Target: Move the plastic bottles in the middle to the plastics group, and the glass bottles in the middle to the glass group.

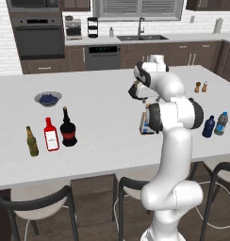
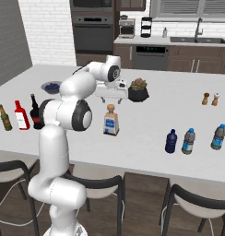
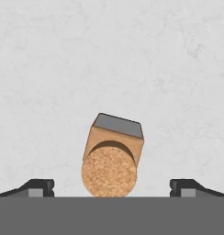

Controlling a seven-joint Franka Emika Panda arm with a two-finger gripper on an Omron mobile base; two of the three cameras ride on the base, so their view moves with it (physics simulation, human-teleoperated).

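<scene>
One glass bottle is left mid-bench: in the left base view the pale squarish bottle [image 1: 144, 126] stands upright just under the hand [image 1: 137, 92], mostly hidden by the arm, while the squat black bottle [image 1: 68, 129] already stands beside the red bottle [image 1: 51, 135] and the olive-brown bottle [image 1: 32, 141]. From the right base view, the pale bottle, blue label and tan ball stopper, stands clear on the bench [image 2: 146, 124] below the hand, and the navy bottle [image 2: 171, 141] sits by the blue-capped pair [image 2: 189, 141]. Looking down the hand view, the stopper lies centred between wide-spread fingertips [image 3: 38, 187], probably still well below them; its long axis points straight up.
</scene>
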